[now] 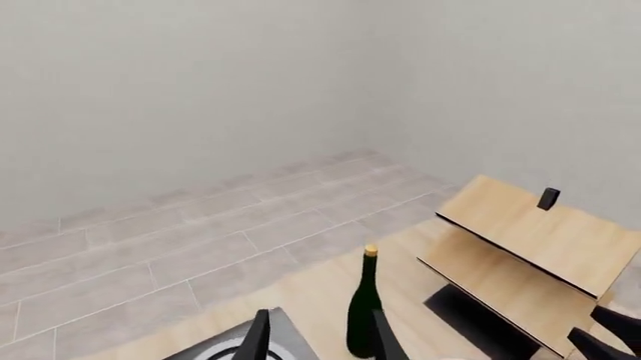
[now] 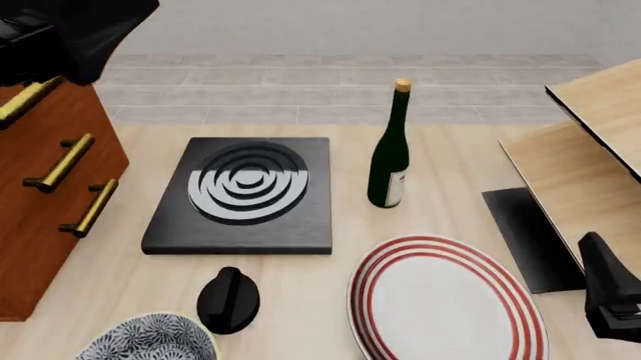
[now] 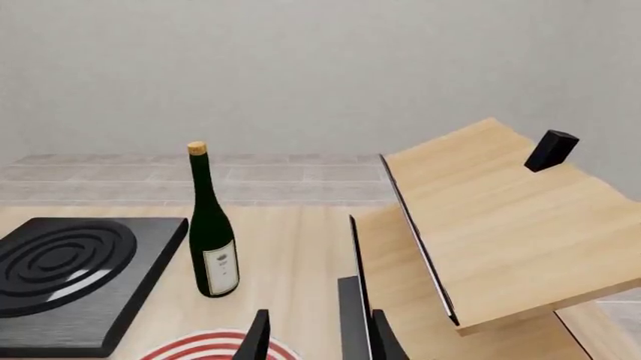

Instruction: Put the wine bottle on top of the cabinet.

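Note:
The wine bottle [image 2: 389,150] is dark green with a gold cap and a white label. It stands upright on the table between a black hob and a pale wood structure, and also shows in the left and right wrist views. The reddish-brown cabinet [image 2: 40,187] with brass handles stands at the left edge. My left gripper [image 1: 320,334] is open and holds nothing, well short of the bottle; its dark arm [image 2: 80,30] hangs over the cabinet. My right gripper [image 3: 320,337] is open with nothing in it, low at the front right as a dark shape [image 2: 611,296].
A black hob [image 2: 245,191] with ring marks lies left of the bottle. In front are a red-striped plate [image 2: 446,300], a black knob-shaped object [image 2: 228,300] and a patterned bowl [image 2: 150,341]. The pale slanted wood structure [image 2: 591,142] fills the right side.

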`<control>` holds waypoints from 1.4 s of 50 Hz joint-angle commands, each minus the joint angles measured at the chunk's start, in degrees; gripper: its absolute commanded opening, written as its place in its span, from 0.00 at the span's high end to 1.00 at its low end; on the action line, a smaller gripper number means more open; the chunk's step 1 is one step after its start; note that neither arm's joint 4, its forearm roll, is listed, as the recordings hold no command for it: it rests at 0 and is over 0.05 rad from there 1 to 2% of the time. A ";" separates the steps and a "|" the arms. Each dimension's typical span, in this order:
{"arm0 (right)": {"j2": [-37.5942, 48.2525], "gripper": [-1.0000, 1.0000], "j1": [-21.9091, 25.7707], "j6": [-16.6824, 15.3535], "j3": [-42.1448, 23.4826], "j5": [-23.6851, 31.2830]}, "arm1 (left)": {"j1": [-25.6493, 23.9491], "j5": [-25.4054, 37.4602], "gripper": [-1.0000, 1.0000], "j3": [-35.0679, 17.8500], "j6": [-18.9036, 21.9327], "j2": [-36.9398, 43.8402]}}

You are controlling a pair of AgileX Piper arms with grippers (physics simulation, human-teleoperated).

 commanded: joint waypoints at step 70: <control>0.02 0.00 0.02 0.01 0.00 -0.04 | -8.42 -7.56 0.00 -13.87 -2.82 33.69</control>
